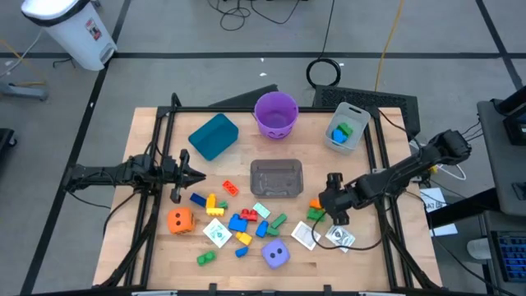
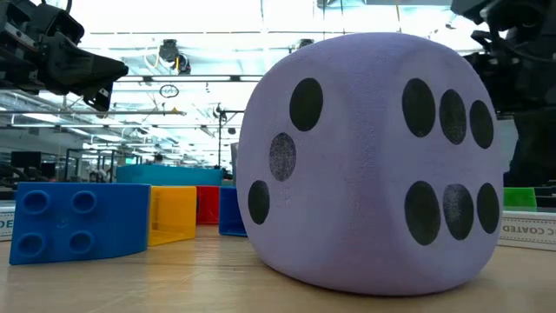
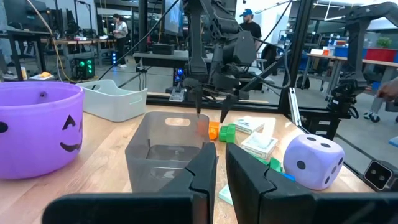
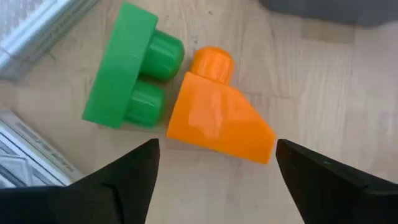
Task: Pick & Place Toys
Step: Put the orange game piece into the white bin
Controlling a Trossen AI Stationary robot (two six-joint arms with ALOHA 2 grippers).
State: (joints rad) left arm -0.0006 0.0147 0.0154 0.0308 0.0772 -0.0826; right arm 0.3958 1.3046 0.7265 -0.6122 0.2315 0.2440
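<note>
a large workshop hall with bright ceiling lights, benches and a few people standing far back is showing beyond a pale wooden table [image 1: 156, 247] that is sitting inside a black frame; the wood is looking smooth and bare between the toys. taking the clear grey tub [image 1: 276, 178] as the landmark, the right tool [image 4: 214, 163] is hovering just beside its right front corner, fingers spread apart, straddling an orange block [image 4: 222, 122] that is lying touching a green block [image 4: 126, 68] on the wood. the orange block is looking like hard, light, glossy plastic, stiff and probably slippery, with a sloped face and a round stud; a hold across its flat parallel sides seems safer than on the slope, and the green neighbour may get nudged. in front of the tub, more small blocks and white cards are lying scattered, with the purple die [image 1: 276, 254] nearest the table's front edge and the orange die [image 1: 180, 219] to the tub's front left; both dice are looking soft and foam-like. the left tool [image 3: 219, 163] is waiting left of the tub with its fingers nearly closed, holding nothing.
</note>
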